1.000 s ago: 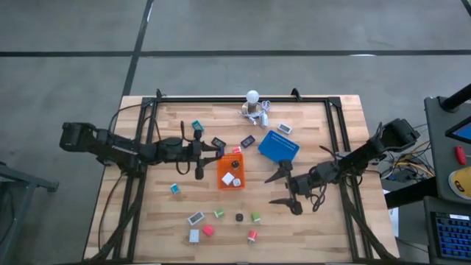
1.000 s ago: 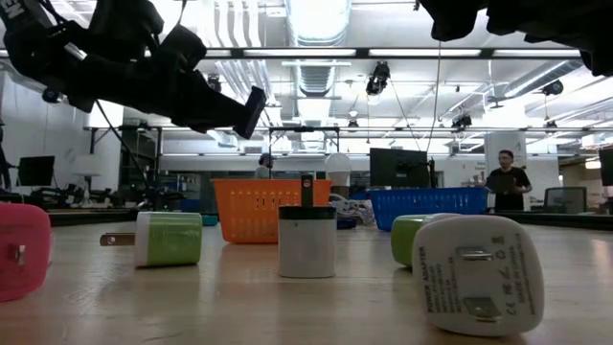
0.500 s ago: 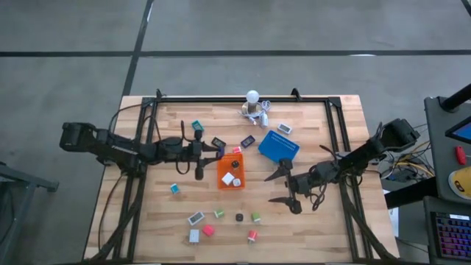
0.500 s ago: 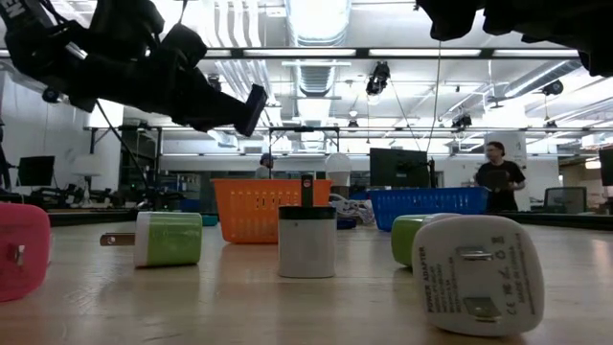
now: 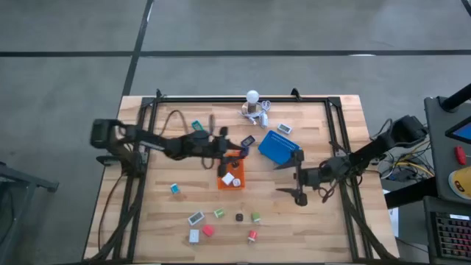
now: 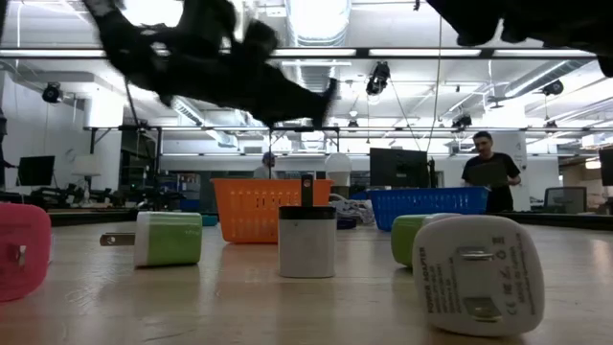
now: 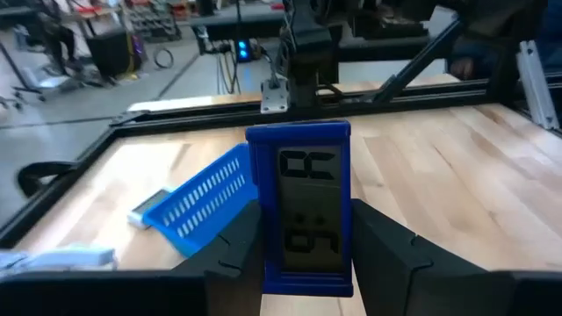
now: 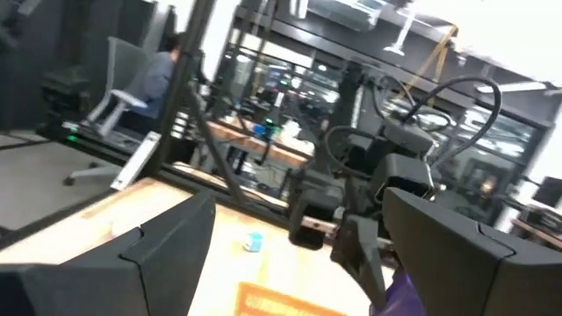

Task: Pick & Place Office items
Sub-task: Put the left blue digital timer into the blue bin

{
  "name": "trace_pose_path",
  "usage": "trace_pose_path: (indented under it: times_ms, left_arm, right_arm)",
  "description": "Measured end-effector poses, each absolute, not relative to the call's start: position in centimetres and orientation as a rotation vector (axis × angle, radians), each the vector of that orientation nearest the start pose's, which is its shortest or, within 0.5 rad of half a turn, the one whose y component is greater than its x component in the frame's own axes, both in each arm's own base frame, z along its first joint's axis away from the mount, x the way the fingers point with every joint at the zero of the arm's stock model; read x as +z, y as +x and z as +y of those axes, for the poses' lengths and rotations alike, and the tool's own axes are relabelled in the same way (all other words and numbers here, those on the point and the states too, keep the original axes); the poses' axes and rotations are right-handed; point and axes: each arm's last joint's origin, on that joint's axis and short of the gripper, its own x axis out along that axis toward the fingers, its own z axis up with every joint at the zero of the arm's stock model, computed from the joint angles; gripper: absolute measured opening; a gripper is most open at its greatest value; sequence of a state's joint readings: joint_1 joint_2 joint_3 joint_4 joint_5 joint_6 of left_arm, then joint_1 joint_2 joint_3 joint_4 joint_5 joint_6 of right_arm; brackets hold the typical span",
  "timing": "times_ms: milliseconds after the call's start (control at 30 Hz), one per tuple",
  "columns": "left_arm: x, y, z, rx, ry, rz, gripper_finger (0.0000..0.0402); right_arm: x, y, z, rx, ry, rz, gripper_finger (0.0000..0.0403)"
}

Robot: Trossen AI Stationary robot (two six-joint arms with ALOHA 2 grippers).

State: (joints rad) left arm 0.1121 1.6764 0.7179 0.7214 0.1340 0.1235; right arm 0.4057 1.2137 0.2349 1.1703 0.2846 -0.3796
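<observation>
**A:** Wooden table (image 5: 147, 221) under you, still littered. How far along are you?

**B:** Early. Your left gripper (image 5: 237, 154) is clamped on a small blue clock (image 7: 299, 217), hanging just above the orange tray (image 5: 223, 179) at its twelve o'clock edge. Your right gripper (image 5: 292, 177) gapes empty, at three o'clock from that tray.

**A:** And what's done?

**B:** Two pale pieces (image 5: 232, 179) lie in the tray. About a dozen office items (image 5: 208, 230) remain scattered, mostly toward six o'clock.

A pale wooden counter (image 5: 147, 221) carries an orange tray (image 5: 230, 175) at centre, a blue tray (image 5: 277, 146) toward two o'clock, a white bulb cluster (image 5: 254, 103) at twelve, and small office items (image 5: 221, 221) around six.
</observation>
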Motion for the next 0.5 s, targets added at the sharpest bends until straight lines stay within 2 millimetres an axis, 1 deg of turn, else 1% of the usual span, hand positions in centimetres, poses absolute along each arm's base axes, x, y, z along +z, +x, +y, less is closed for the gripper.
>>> trace_pose_path:
  times_ms: [67, 167, 233, 500]
  left_arm:
    - [17.5, 34.5, 4.2, -0.043, 0.081, 0.28, 0.0127]
    - [17.7, 36.6, 5.4, -0.042, 0.067, 0.316, 0.0127]
    - [18.2, 37.9, 6.2, -0.047, 0.06, 0.323, 0.0127]
    - [18.9, 41.9, 8.1, -0.067, 0.056, 0.408, 0.0127]
  right_arm:
    - [19.9, 18.7, 7.1, 0.073, -0.306, -0.209, 0.0326]
    - [19.9, 17.8, 6.7, 0.05, -0.287, -0.221, 0.0326]
    - [19.6, 17.2, 6.4, 0.035, -0.282, -0.218, 0.0326]
    - [19.5, 16.2, 5.9, -0.006, -0.28, -0.23, 0.0326]
